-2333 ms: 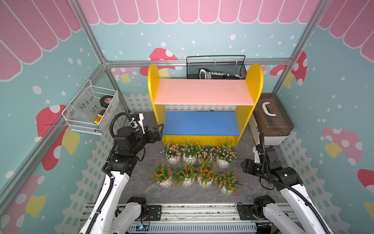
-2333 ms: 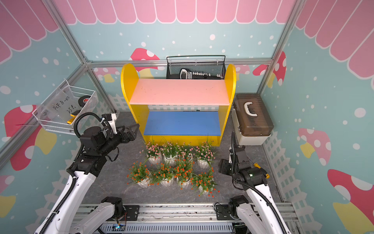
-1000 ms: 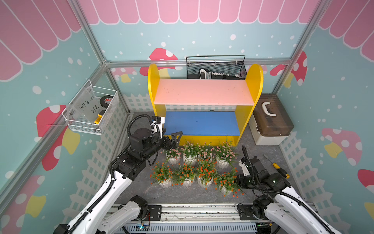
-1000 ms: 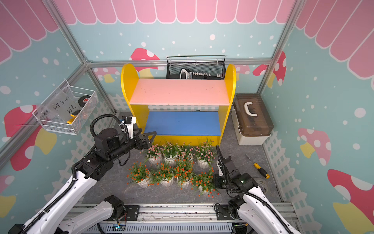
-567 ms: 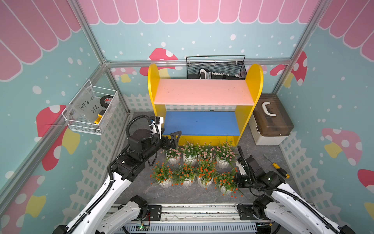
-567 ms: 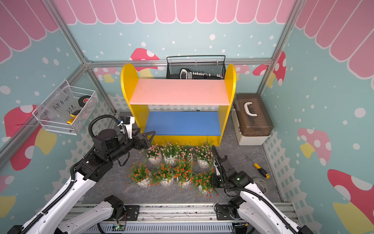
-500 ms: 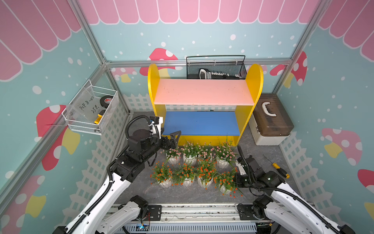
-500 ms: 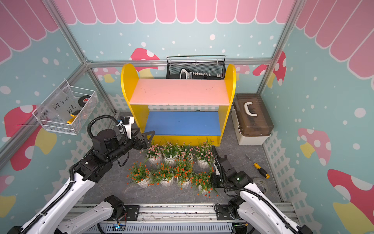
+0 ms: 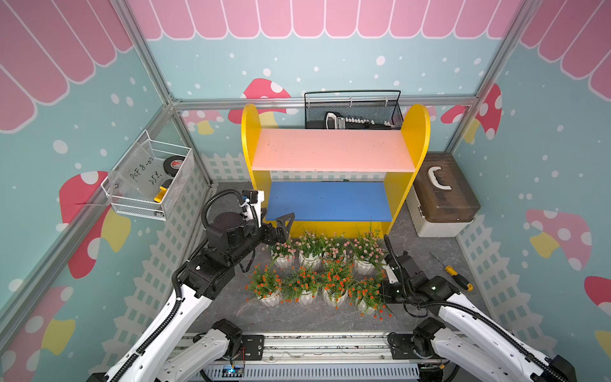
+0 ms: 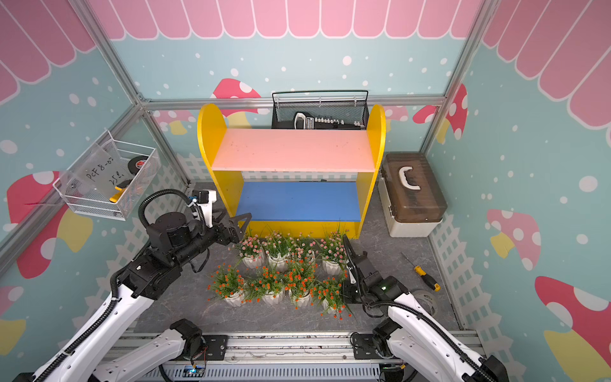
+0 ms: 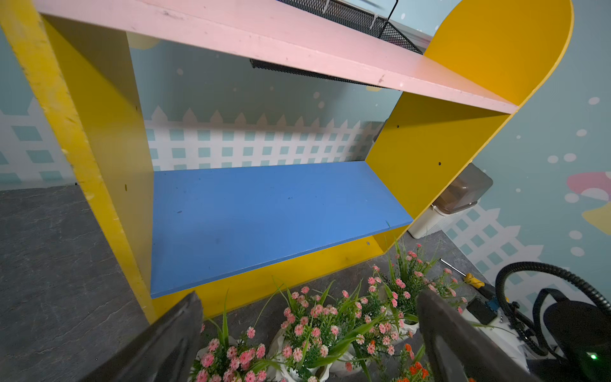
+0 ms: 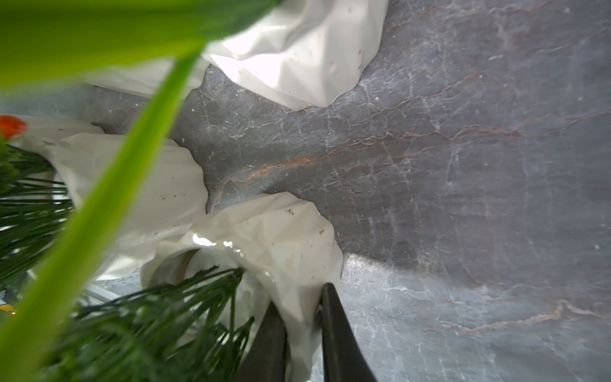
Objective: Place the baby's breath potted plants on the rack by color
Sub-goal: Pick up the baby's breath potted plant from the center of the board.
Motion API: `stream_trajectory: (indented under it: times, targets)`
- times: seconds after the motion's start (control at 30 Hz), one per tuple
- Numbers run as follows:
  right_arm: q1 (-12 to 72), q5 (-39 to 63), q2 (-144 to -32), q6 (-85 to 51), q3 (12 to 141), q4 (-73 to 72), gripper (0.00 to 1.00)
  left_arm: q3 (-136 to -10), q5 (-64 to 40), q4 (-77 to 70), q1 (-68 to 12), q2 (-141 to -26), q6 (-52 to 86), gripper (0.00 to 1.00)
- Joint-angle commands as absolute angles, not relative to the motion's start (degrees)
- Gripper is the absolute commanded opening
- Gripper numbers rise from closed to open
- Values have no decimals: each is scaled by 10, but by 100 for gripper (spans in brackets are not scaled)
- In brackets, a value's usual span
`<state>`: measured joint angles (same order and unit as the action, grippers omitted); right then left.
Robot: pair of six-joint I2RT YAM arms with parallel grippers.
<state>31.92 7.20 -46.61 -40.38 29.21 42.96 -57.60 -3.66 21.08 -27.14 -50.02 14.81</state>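
While right pincer [image 12: 301, 296] grips pot [image 12: 281, 231], label [image 9: 142, 172] reads "PCF".

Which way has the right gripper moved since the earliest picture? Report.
Yes. The right gripper moved away from the brown-lidded box, onto the rightmost orange-flowered plant's pot.

**Baskets, a Box and a Screwdriver Around the Work Area**

A black wire basket [image 9: 380, 110] is hung on the back wall rail, and a dark tool set [image 9: 344, 123] is seen inside it. A white wire basket [image 9: 180, 183] is fixed to the left-hand wall. A black tape roll [image 9: 174, 163], a yellow-handled tool [image 9: 160, 195] and a handwritten clear sheet [image 9: 139, 172] are kept in it. A brown-lidded storage box [image 9: 456, 205] is set on the grey marbled tabletop [image 9: 297, 317], and a screwdriver [image 9: 458, 278] is laid nearby.
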Motion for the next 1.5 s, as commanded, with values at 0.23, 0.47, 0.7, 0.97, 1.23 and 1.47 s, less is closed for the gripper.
stream_trajectory:
  times: [0.23, 0.47, 0.7, 0.97, 1.23, 1.47]
  targets:
    - [322, 39, -487, -408, 272, 460, 10, -563, -40, 195, -275, -488, 148, 100]
    - [322, 37, -481, -403, 309, 477, 3, -567, -43, 187, -276, -487, 140, 99]
    - [322, 16, -472, -390, 375, 519, 0, -563, -58, 162, -278, -482, 126, 100]
    - [322, 9, -493, -364, 446, 550, 0, -546, -96, 109, -278, -483, 114, 100]
    - [321, -12, -561, -282, 631, 659, 0, -539, -65, 78, -282, -481, 77, 100]
    - [316, -13, -622, -221, 809, 733, 0, -536, -139, 72, -285, -493, 73, 99]
